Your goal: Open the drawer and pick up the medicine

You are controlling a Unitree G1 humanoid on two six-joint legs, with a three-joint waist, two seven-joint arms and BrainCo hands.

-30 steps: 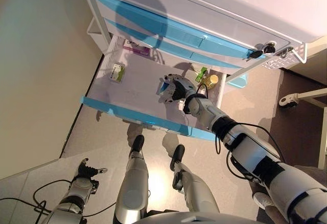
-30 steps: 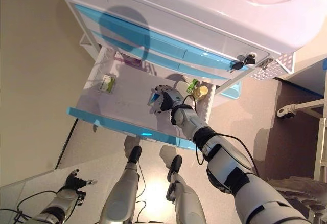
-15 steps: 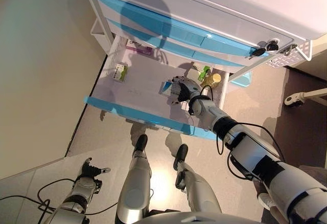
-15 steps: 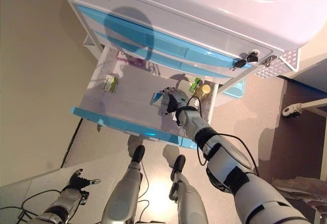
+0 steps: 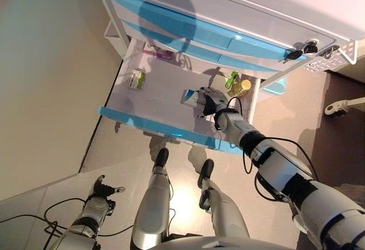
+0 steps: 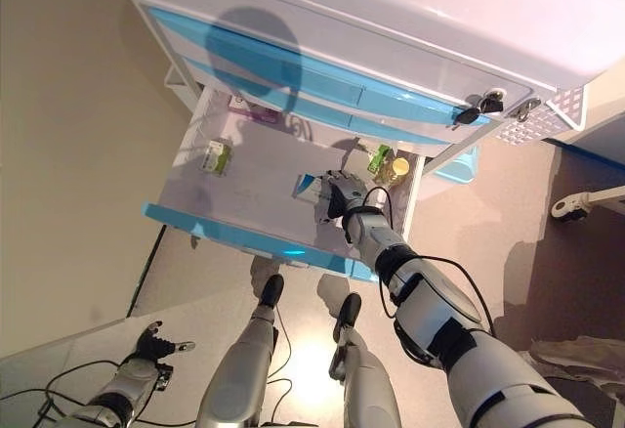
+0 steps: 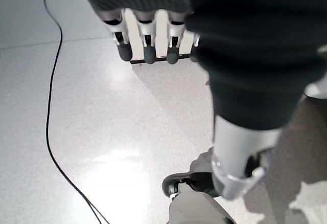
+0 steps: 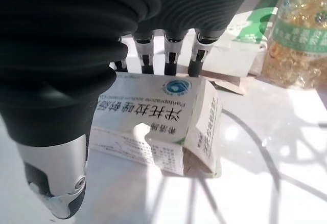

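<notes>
A: Where's the medicine?

B: A white-and-blue medicine box [image 8: 163,127] lies on the floor of the open drawer [image 5: 154,93], about midway along it and toward the drawer's right end. The right hand [image 5: 208,100] is down on it.

A: Gripped?

B: I'd say not yet. In the right wrist view the fingers [image 8: 171,60] hang side by side over the far edge of the box, the thumb [image 8: 56,183] low on the near side, the box between them. That looks like a pinch being set up; the fingers are still open.

A: Anything else in the drawer?

B: A yellow bottle [image 5: 244,86] and a green-and-white box [image 5: 231,80] sit in its back right corner, just beyond the hand. A small green box [image 5: 136,79] lies at its left end, well apart.

A: The left hand?

B: The left hand [image 5: 102,188] is nowhere near the drawer, low over the floor, fingers [image 7: 145,50] straight and empty
</notes>
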